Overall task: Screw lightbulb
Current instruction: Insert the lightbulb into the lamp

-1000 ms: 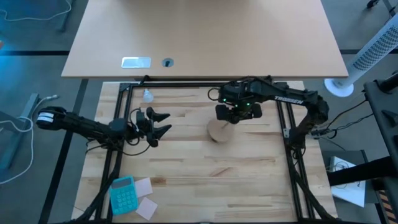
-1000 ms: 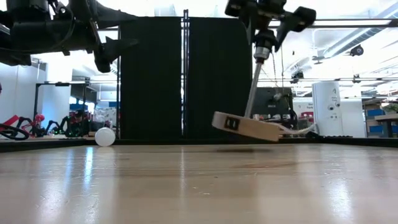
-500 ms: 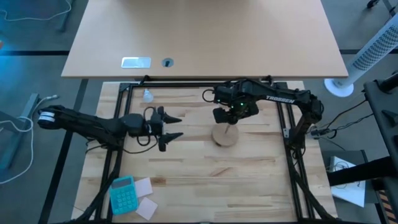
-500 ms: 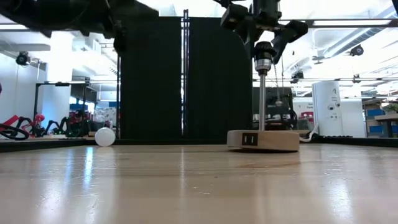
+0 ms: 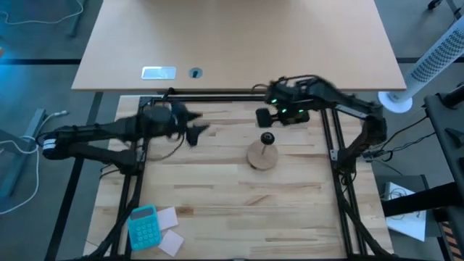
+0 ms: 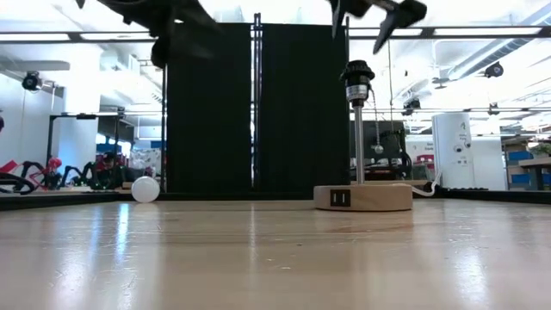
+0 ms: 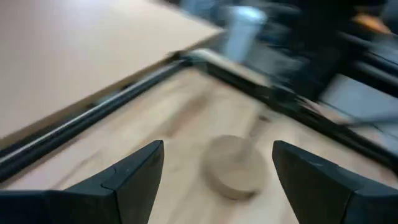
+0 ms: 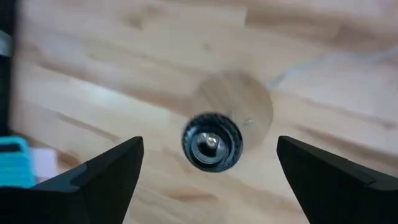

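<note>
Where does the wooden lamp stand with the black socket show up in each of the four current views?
High view: wooden stand right of centre, upright, below the right tool.
Low view: stand right of centre, socket atop its post.
Left wrist view: blurred wooden disc between the tool's fingers.
Right wrist view: seen from above, socket central.
Shared landmark: the black table frame.

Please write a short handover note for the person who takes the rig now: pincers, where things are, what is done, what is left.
Right pincer: open, empty, above the socket of the lamp stand.
Left pincer: open, empty, raised over the table's far left part.
Lightbulb: on the table at the far left edge, untouched.
Done: stand is upright, socket is empty.
Left: pick up the lightbulb, bring it to the socket, screw it in.
</note>
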Action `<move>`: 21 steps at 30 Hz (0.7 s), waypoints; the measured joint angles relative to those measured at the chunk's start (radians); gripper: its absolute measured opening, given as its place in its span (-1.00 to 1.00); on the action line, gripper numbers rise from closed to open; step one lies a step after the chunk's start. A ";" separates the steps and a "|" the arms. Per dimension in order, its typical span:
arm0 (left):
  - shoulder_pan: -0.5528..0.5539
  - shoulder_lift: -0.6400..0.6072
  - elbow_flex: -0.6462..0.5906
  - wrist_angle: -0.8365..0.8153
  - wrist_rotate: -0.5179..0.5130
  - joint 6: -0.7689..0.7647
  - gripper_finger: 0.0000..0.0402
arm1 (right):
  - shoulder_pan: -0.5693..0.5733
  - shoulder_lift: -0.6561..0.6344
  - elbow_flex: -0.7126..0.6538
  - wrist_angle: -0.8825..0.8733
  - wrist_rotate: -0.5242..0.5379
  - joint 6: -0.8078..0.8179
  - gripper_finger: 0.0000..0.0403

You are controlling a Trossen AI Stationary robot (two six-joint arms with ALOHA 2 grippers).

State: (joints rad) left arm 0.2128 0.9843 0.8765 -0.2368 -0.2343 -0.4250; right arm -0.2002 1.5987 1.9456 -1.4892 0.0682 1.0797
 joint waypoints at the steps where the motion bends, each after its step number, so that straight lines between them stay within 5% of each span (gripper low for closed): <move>1: 0.034 0.019 0.038 -0.043 -0.011 -0.033 0.45 | 0.001 -0.010 0.022 0.001 0.023 -0.006 0.81; 7: 0.221 0.146 0.281 -0.477 -0.115 -0.248 0.45 | -0.015 -0.067 0.102 0.008 0.159 -0.095 0.81; 12: 0.348 0.307 0.456 -0.765 -0.139 -0.288 0.45 | -0.039 -0.107 0.107 0.002 0.170 -0.225 0.81; 16: 0.446 0.445 0.555 -0.903 -0.080 -0.444 0.45 | -0.026 -0.127 0.106 -0.032 0.163 -0.310 0.81; 21: 0.551 0.589 0.612 -0.998 0.049 -0.450 0.45 | 0.045 -0.164 0.093 -0.082 0.165 -0.372 0.81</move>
State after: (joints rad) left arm 0.7641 1.5735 1.4888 -1.2348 -0.1854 -0.8754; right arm -0.1547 1.4350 2.0382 -1.5707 0.2334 0.7074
